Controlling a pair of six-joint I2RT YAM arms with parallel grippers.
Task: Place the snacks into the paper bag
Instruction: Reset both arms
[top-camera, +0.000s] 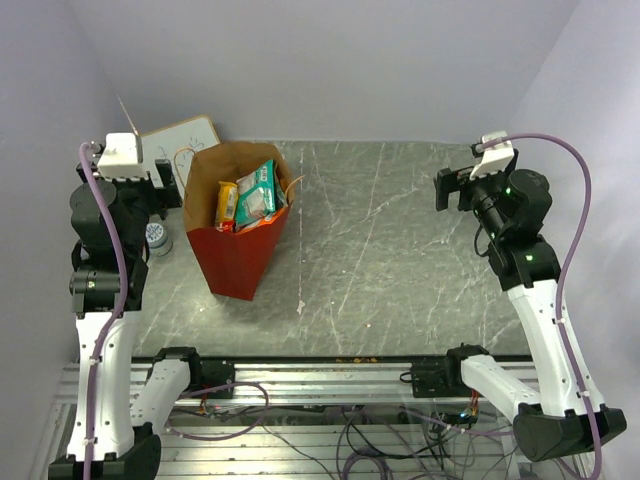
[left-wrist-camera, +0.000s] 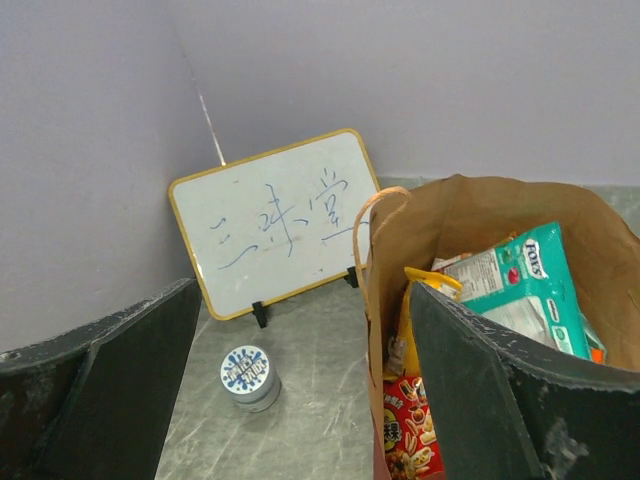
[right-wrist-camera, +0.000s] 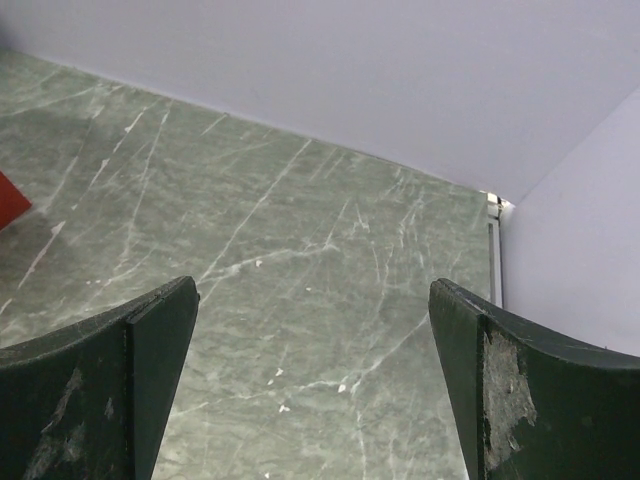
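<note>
The paper bag (top-camera: 236, 250), red outside and brown inside, stands upright at the left of the table. Several snacks sit in it: a teal packet (top-camera: 258, 192) and a yellow-orange one (top-camera: 227, 204). The left wrist view shows the bag's brown wall (left-wrist-camera: 470, 215), the teal packet (left-wrist-camera: 530, 285), a yellow packet (left-wrist-camera: 425, 288) and a red packet (left-wrist-camera: 410, 430) lower down. My left gripper (left-wrist-camera: 305, 300) hangs open just left of the bag's mouth, gripping nothing. My right gripper (right-wrist-camera: 312, 290) is open over bare table at the far right (top-camera: 450, 188), well away from the bag.
A white writing board (left-wrist-camera: 275, 220) leans on its stand in the back left corner. A small round tin (left-wrist-camera: 248, 375) sits on the table in front of the board, left of the bag. Walls close in the table's left, back and right sides.
</note>
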